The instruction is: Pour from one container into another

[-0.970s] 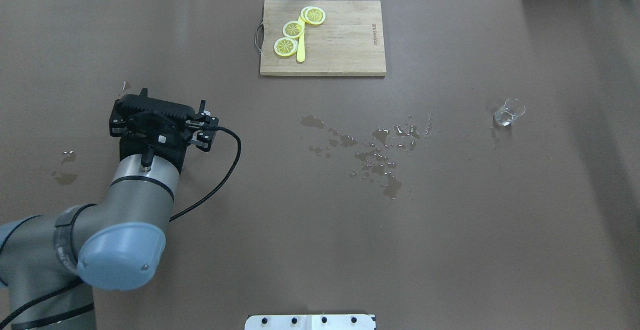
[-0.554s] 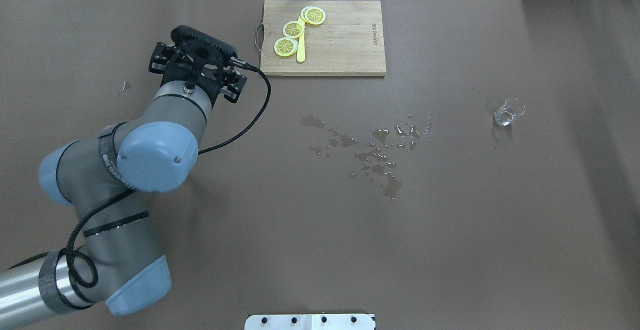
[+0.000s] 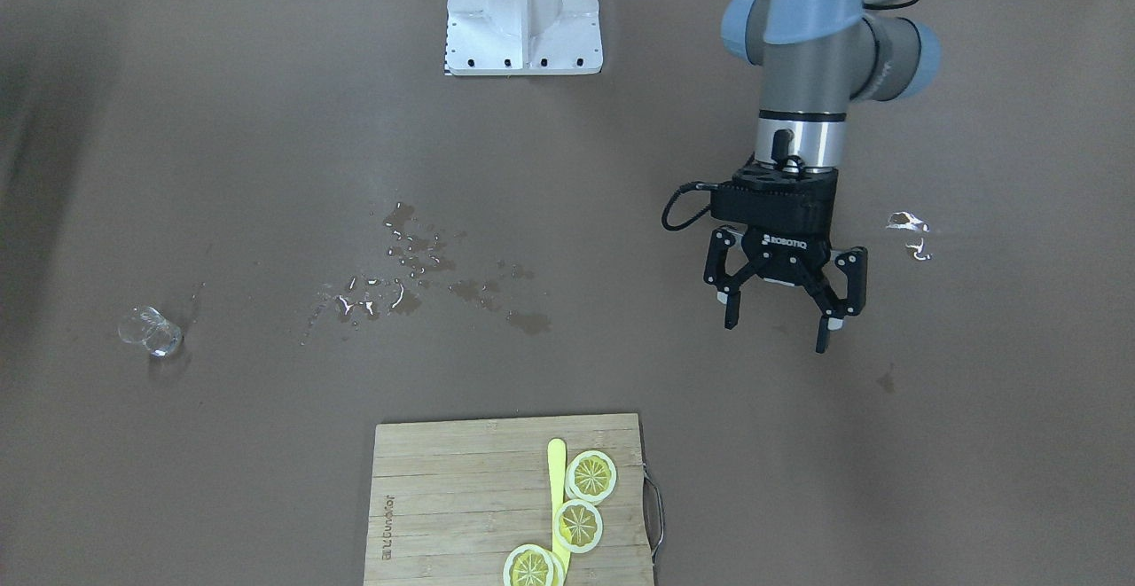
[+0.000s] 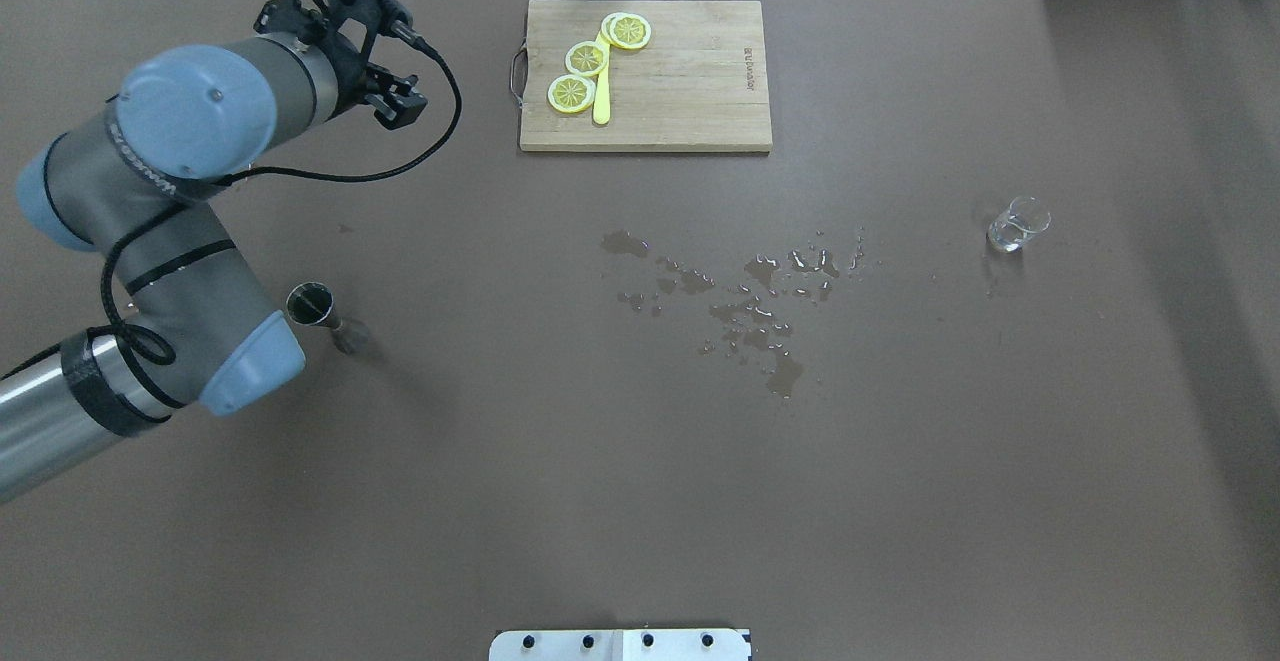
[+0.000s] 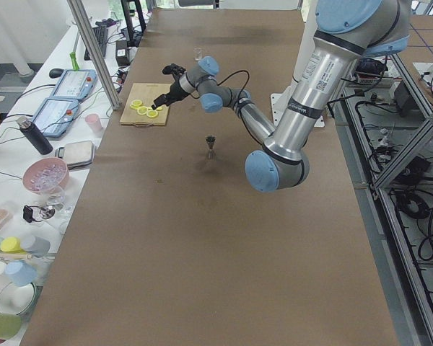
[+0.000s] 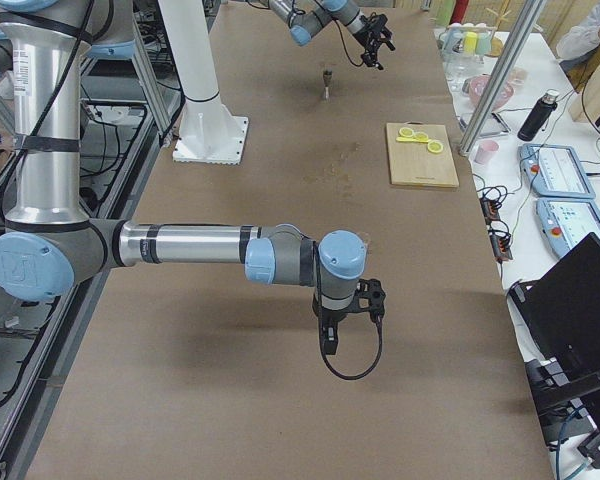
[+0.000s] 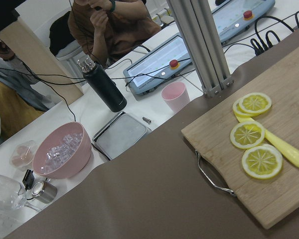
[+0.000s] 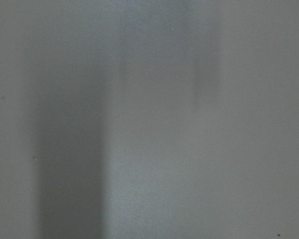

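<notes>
A small metal jigger (image 4: 312, 304) stands upright at the table's left, beside my left arm's elbow; it also shows as the jigger (image 5: 211, 144). A small clear glass (image 4: 1018, 224) with a little clear liquid stands far off at the right. In the front view my left gripper (image 3: 776, 331) hangs open with nothing between its fingers, and the jigger does not show there. Overhead, my left wrist (image 4: 300, 61) is raised toward the far left edge, well away from the jigger. My right gripper (image 6: 340, 340) points down at the table's right end; it is open.
A wooden cutting board (image 4: 690, 91) with lemon slices (image 4: 586, 59) and a yellow knife lies at the far middle. Spilled water (image 4: 755, 306) spreads across the table's centre. The left wrist view shows a bench with a pink bowl (image 7: 60, 154), a bottle and a seated person.
My left arm has swung from the near left toward the table's far left edge, uncovering the jigger that stands where the gripper was. The glass has not moved.
</notes>
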